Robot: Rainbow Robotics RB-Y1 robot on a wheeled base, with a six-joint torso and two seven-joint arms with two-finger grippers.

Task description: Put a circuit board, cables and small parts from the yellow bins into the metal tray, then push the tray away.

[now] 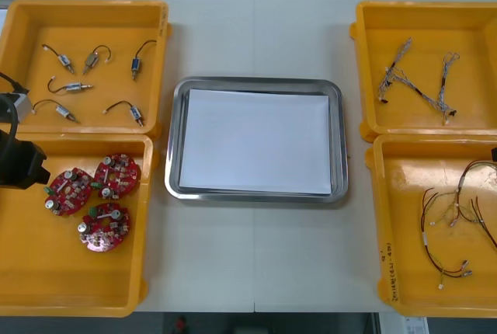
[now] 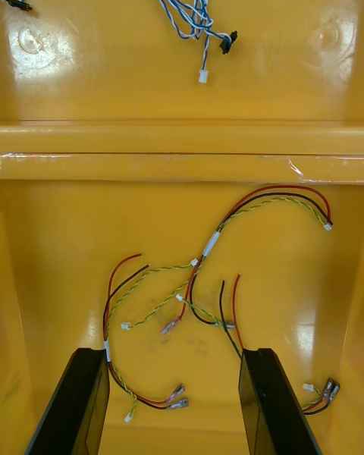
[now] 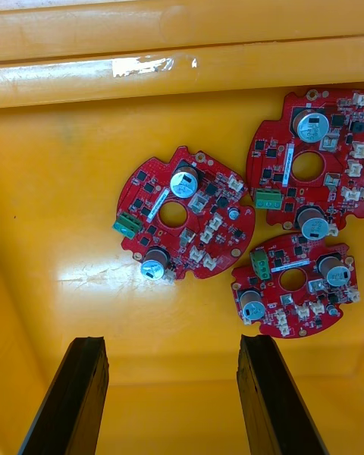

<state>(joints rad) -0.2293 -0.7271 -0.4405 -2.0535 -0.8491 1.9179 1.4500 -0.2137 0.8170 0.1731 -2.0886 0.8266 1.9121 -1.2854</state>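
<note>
Left wrist view: my left hand (image 3: 171, 341) gapes empty, circuit boards (image 3: 216, 227) just beyond its fingertips; my right hand (image 2: 173, 353), open too, straddles red and yellow cables (image 2: 208, 244).

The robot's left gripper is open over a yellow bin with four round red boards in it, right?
Not four: the left wrist view shows three round red boards in the yellow bin. The rest is right: the left gripper is open over it.
</note>
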